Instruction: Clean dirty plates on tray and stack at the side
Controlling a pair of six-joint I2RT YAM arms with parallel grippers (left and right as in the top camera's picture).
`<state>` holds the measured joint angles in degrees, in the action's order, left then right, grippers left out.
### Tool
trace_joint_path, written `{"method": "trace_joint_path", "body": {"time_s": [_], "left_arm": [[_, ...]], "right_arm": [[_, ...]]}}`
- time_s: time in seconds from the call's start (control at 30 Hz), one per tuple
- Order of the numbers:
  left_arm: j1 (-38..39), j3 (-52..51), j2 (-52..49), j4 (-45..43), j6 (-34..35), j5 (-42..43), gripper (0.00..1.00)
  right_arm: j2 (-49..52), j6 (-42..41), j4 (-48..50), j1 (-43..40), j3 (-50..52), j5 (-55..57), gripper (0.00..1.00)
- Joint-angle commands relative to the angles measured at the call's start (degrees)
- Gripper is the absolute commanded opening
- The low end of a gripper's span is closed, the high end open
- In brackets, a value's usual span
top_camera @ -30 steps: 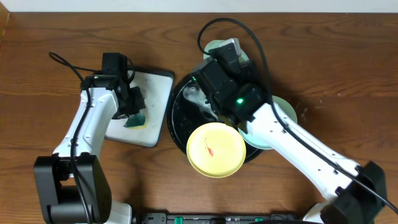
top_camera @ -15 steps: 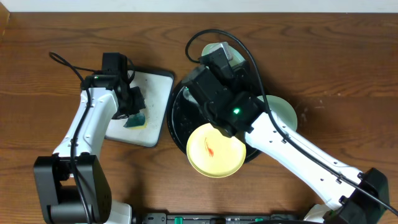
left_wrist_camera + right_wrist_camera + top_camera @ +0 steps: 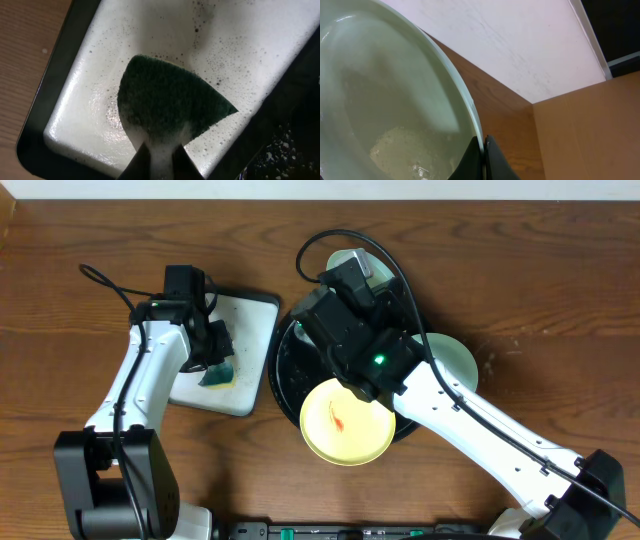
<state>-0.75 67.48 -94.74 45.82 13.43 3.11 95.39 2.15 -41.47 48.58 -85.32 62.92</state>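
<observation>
My right gripper [image 3: 483, 150] is shut on the rim of a pale mint-green plate [image 3: 395, 100] and holds it tilted. In the overhead view this plate [image 3: 352, 258] shows at the far edge of the black round tray [image 3: 285, 375], mostly hidden by my right gripper [image 3: 350, 275]. A pale yellow plate [image 3: 347, 420] with a red-orange smear lies on the tray's front part. A second mint-green plate [image 3: 455, 358] lies at the tray's right side, partly under my right arm. My left gripper [image 3: 160, 152] is shut on a foamy green sponge [image 3: 170, 100] over the white tray.
The white rectangular dark-rimmed tray [image 3: 250, 350] with soapy foam [image 3: 240, 50] lies left of the black tray, and the sponge [image 3: 218, 370] hangs over it. Foam specks wet the black tray's left part [image 3: 305, 335]. Bare wooden table lies all around.
My right arm has shifted a little to the left with the mint-green plate, mostly in the earlier half second. My left arm and the sponge have not moved.
</observation>
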Motion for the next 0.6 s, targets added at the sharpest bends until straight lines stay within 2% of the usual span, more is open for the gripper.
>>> {"method": "trace_joint_path", "body": {"time_s": [0.0,0.5,0.57], "left_arm": [[-0.3,0.1,0.1,0.1,-0.9,0.3,0.08],[-0.3,0.1,0.1,0.1,-0.9,0.3,0.08],[-0.3,0.1,0.1,0.1,-0.9,0.3,0.08]], "right_arm": [[-0.6,0.3,0.2,0.5,-0.2,2.2,0.01],[-0.6,0.2,0.3,0.5,-0.2,2.2,0.01],[-0.6,-1.9,-0.2,0.4,-0.2,1.6,0.01]]}}
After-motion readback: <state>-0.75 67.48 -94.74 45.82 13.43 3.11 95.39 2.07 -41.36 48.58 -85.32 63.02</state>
